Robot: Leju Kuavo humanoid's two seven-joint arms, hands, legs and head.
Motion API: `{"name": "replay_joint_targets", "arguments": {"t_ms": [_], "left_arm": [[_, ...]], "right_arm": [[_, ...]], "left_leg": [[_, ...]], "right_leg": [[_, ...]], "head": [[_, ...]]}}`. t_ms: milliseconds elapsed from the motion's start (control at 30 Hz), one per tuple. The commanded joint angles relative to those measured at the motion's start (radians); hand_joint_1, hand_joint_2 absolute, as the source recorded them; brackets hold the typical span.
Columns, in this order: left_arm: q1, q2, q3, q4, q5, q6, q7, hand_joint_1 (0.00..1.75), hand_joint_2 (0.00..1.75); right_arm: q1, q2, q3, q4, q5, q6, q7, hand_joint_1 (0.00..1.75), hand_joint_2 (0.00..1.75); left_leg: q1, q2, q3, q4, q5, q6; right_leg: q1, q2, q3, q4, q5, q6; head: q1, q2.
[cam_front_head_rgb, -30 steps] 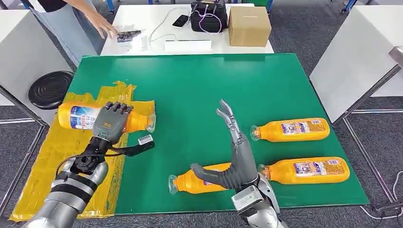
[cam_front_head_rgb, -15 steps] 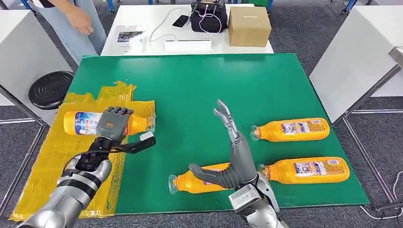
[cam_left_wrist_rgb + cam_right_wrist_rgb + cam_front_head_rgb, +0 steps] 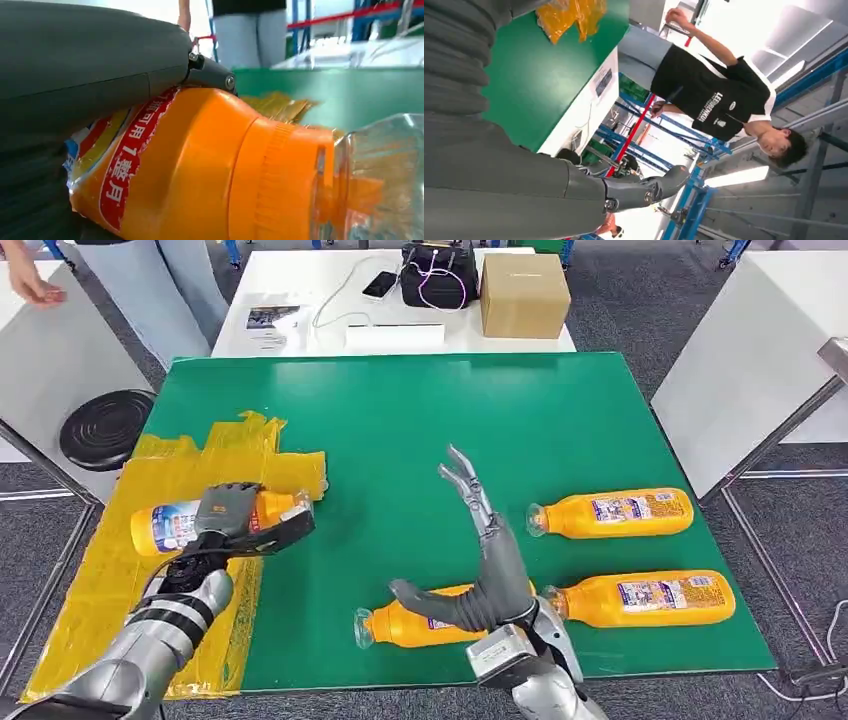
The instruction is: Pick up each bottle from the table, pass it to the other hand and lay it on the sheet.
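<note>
Gripping a bottle [image 3: 195,520] over the yellow sheet [image 3: 120,570] at 9 o'clock: left hand [image 3: 232,515], fingers wrapped round its body. Right hand [image 3: 478,540], spread and holding nothing, at 6 o'clock above another bottle [image 3: 410,625]; two bottles [image 3: 612,513] [image 3: 640,599] at 4 o'clock.
</note>
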Motion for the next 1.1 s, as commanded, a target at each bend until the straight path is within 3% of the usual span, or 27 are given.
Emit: {"name": "replay_joint_targets", "arguments": {"t_ms": [33,867,967,1100], "left_arm": [[-0.094,-0.004,0.094,0.254,0.039,-0.066,0.037,0.0,1.75],[-0.079,-0.012,0.124,0.266,0.063,-0.067,0.026,0.0,1.75],[-0.072,-0.025,0.164,0.245,0.121,-0.065,-0.042,0.0,1.75],[-0.006,-0.068,0.25,0.08,0.357,-0.093,-0.308,0.0,1.75]], "right_arm": [[-0.075,0.002,0.026,0.102,0.006,-0.006,0.017,0.0,1.75],[-0.098,-0.011,0.055,0.124,0.062,-0.004,0.045,0.0,1.75],[-0.101,-0.018,0.057,0.131,0.084,-0.002,0.058,0.0,1.75],[-0.093,-0.024,0.053,0.132,0.087,-0.01,0.055,0.0,1.75]], "left_leg": [[0.001,0.001,0.002,0.0,0.0,-0.001],[0.0,0.002,0.009,-0.001,0.0,-0.001],[0.0,0.003,0.01,-0.001,0.001,-0.002],[0.0,0.001,0.009,-0.001,0.001,-0.001]], "right_leg": [[0.001,0.001,0.002,0.0,0.0,0.0],[0.0,0.002,0.007,0.002,0.0,0.0],[0.0,0.003,0.008,0.001,0.001,-0.001],[0.0,0.001,0.007,0.002,0.0,0.0]], "head": [[0.0,0.0],[0.0,0.0],[0.0,0.0],[0.0,0.0]]}}
